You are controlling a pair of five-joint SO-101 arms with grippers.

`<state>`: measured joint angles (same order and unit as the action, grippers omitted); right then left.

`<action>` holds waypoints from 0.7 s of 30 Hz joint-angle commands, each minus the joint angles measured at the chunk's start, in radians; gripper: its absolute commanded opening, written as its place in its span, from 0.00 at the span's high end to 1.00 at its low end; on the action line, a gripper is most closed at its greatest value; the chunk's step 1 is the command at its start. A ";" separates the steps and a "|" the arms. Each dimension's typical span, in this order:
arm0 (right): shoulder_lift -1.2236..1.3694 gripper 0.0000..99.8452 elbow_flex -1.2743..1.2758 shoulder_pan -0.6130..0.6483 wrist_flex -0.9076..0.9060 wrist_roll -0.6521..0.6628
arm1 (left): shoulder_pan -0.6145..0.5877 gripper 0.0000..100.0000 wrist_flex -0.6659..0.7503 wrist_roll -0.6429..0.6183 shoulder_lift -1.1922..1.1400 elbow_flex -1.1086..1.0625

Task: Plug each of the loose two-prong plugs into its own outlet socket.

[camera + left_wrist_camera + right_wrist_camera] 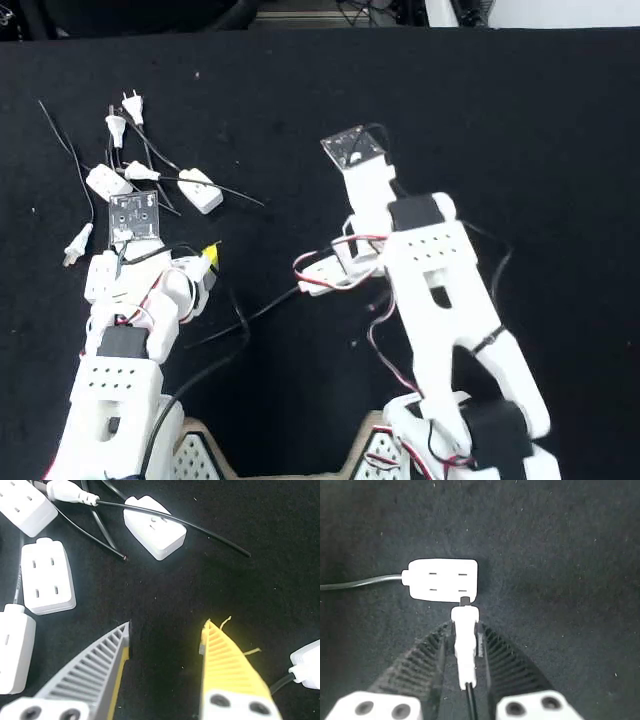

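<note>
My right gripper (465, 630) is shut on a white two-prong plug (465, 640), its cord trailing back between the fingers. The plug's prong end touches the near edge of a white outlet socket (442, 579) lying flat on the black cloth, slots facing up. That socket (318, 275) lies under the right arm. My left gripper (165, 627) is open and holds nothing; it hangs over bare cloth near several white sockets (47, 577) (154, 527). Loose plugs (132, 102) (116, 127) (77, 245) lie at the far left with thin black cords.
More sockets (105, 182) (200, 190) and black cords crowd the left side beyond the left arm (130, 330). A corded plug (70, 492) rests among them. The black cloth (520, 130) stretches to the right of the right arm.
</note>
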<state>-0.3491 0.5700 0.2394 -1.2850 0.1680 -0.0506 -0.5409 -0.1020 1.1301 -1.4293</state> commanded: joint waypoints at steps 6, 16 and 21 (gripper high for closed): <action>0.010 0.99 -0.127 0.028 -0.132 0.061 | -0.010 0.77 0.012 0.003 0.014 0.015; 0.012 0.99 -0.265 0.028 -0.278 0.063 | 0.125 0.77 0.018 0.003 0.014 -0.019; 0.062 0.99 -0.268 0.028 -0.290 0.063 | 0.182 0.77 0.018 0.003 0.014 -0.019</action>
<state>-0.3168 0.3598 0.2501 -1.5597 0.2202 0.0905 -0.5378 -0.1020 1.1301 -1.4599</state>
